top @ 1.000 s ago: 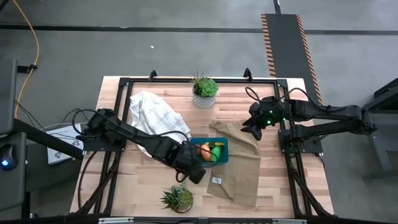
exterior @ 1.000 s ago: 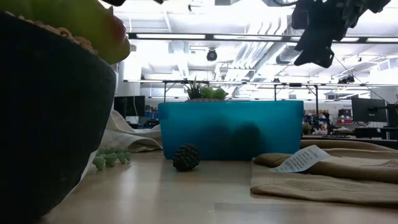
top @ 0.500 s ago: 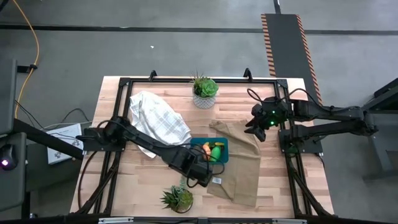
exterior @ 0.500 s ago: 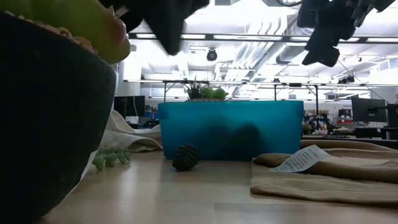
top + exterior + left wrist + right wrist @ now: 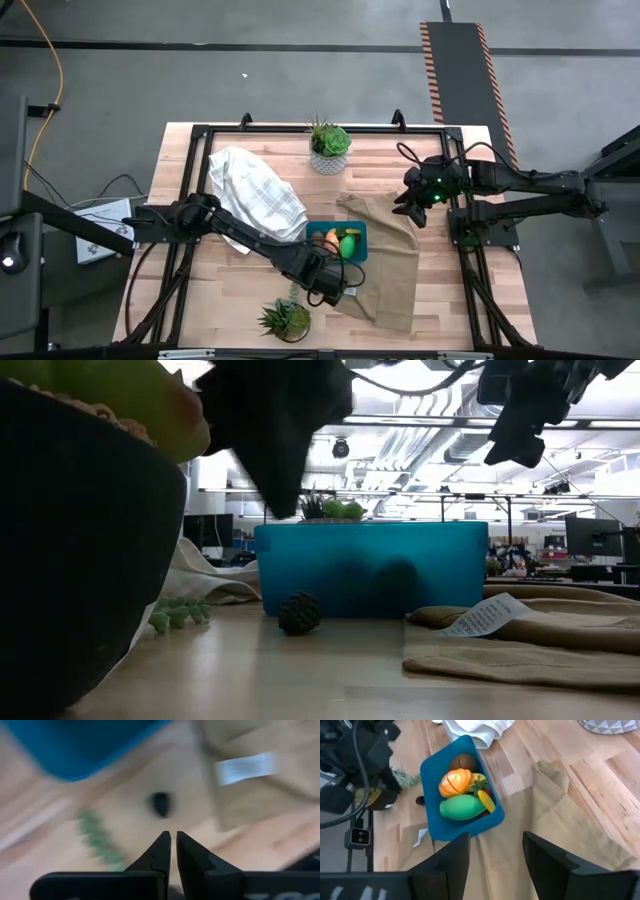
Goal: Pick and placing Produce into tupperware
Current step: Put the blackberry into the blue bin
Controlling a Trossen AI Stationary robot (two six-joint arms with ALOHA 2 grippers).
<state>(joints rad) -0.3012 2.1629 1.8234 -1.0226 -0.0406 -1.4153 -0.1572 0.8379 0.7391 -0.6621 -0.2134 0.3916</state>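
The teal tupperware (image 5: 362, 246) (image 5: 370, 567) stands on the table at the tan cloth's edge. Inside it lie an orange piece (image 5: 455, 781), a bright green piece (image 5: 462, 808), the yellow banana (image 5: 485, 800) and a brown piece (image 5: 465, 762). A small dark knobbly ball (image 5: 300, 613) (image 5: 161, 803) rests on the wood just off the container's near side. My left gripper (image 5: 335, 290) (image 5: 172, 837) hovers above that ball, shut and empty. My right gripper (image 5: 415, 207) (image 5: 495, 851) hangs open, high over the cloth's far right corner.
A tan cloth (image 5: 388, 268) with a white tag (image 5: 485, 615) lies right of the container. A white checked cloth (image 5: 255, 188) lies toward the far left. One potted plant (image 5: 328, 146) stands at the far edge, another (image 5: 285, 320) at the near edge. A green beaded sprig (image 5: 178, 612) lies beside the ball.
My left gripper has swung toward the table's right and near edge, from beside the container's left end to above the dark ball, coming down into the low view. It has stayed shut. The produce and container have not moved.
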